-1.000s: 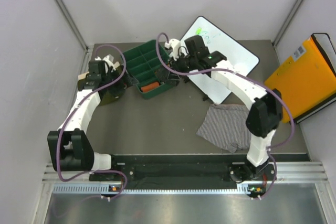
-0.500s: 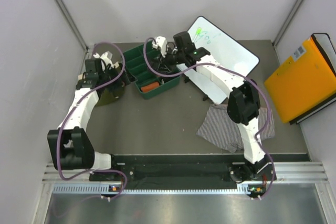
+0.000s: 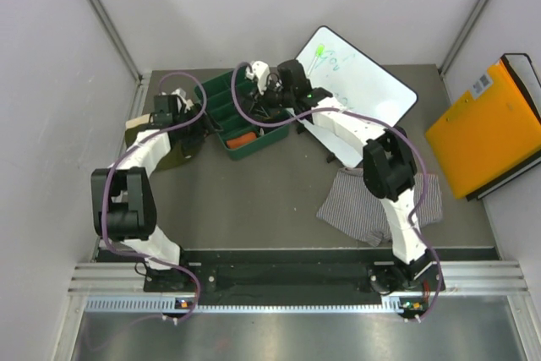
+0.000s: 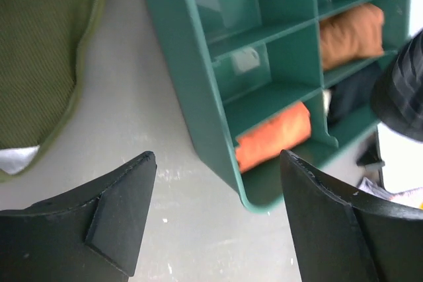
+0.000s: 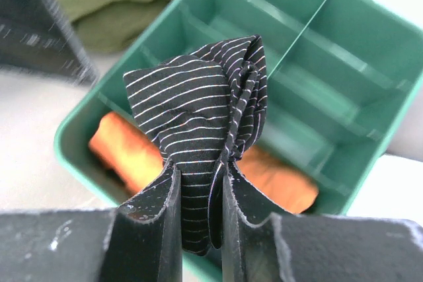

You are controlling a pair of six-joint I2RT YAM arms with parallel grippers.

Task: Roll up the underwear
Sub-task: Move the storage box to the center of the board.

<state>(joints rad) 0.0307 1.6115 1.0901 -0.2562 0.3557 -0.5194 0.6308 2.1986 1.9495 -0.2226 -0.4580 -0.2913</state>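
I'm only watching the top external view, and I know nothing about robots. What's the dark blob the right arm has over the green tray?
Observer: Bundled black striped underwear, pinched between the right jaws.
Visitor: Anything in the tray? I see one orange speck.
Observer: Three things: two orange rolls and a dark bundle sit in separate compartments of the green tray.
Visitor: And the left arm?
Observer: The left jaws stand open and empty, near the tray.

No readable text. Green scribble [image 3: 326, 57] on whiteboard [image 3: 376, 86] illegible; barcode sticker [image 3: 482, 84] on orange folder [image 3: 486, 134] too small.
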